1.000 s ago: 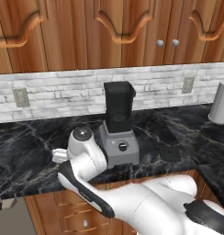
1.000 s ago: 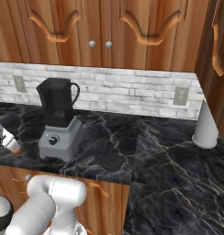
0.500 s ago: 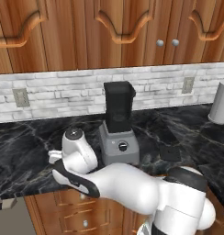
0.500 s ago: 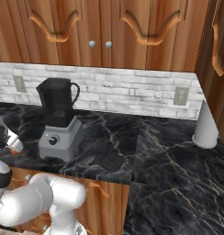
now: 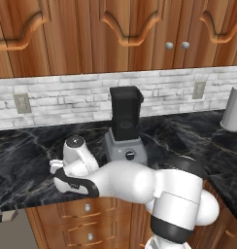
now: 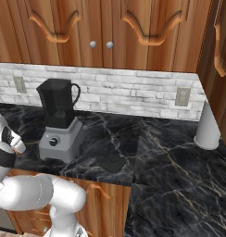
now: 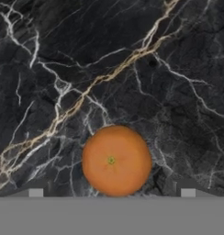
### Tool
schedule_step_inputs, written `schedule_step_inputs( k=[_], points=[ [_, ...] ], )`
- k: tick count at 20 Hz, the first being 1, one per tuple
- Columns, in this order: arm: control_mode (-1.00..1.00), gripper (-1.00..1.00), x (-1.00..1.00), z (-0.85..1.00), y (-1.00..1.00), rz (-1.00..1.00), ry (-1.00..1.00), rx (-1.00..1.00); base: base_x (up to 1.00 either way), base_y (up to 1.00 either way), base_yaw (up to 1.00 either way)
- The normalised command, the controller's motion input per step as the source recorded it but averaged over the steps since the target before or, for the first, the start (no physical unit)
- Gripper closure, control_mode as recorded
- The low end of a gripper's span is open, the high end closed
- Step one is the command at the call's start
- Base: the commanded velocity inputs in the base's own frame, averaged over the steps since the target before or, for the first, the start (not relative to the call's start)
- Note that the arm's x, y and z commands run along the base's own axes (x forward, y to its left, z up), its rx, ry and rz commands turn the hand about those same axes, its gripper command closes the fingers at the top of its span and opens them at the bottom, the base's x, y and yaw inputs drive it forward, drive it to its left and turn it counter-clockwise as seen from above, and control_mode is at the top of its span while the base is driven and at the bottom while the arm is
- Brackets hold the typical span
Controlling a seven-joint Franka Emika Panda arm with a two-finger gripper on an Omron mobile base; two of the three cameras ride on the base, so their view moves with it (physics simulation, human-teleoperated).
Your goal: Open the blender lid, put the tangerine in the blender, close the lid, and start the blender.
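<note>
Our gripper [image 7: 112, 193] hangs directly over the tangerine [image 7: 116, 160] on the black marble counter [image 7: 63, 69], its two light grey tips just peeking up at either side of the fruit in the hand view, spread wider than the fruit and holding nothing. From the left base view we see the arm folded low over the counter's front edge, left of the blender [image 5: 125, 127], so the tangerine lies near that front edge, well apart from the blender's base.

We judge the tangerine light, round and a little yielding: firm enough to take a squeeze, smooth enough to roll or slip if pinched off-centre. The sensible hold is across its widest middle, one finger on each side, with the stem dimple facing up between them. Too hard a pinch could bruise it; too high a grip could squirt it out across the marble.

The fruit is a plain bright orange ball with a small greenish stem spot at its centre, casting a soft shadow on the veined stone.

The blender's dark jar stands open at the top, and the lid [image 6: 113, 161] lies flat on the counter right of the base, near the front edge.
</note>
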Motion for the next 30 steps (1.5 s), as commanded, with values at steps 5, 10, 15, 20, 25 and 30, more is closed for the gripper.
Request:
schedule_step_inputs(
  k=[5, 10, 15, 20, 25, 30],
  points=[
    [-1.0, -1.0, 0.0, -0.2, -0.05, 0.0, 0.0, 0.0, 0.0, 0.0, 0.0],
    [-1.0, -1.0, 0.0, -0.19, 0.0, 0.0, 0.0, 0.03, 0.0, 0.0, 0.0],
    [-1.0, -1.0, 0.01, -0.24, 0.0, 0.0, 0.0, 0.02, 0.0, 0.0, 0.0],
    [-1.0, -1.0, 0.06, -0.17, 0.0, 0.0, 0.0, 0.02, 0.0, 0.0, 0.0],
    [-1.0, -1.0, 0.03, -0.04, 0.0, 0.0, 0.0, 0.0, 0.0, 0.0, 0.0],
    [-1.0, 1.0, 0.04, -0.11, 0.0, -0.01, 0.0, 0.0, 0.0, 0.0, 0.0]
  ],
)
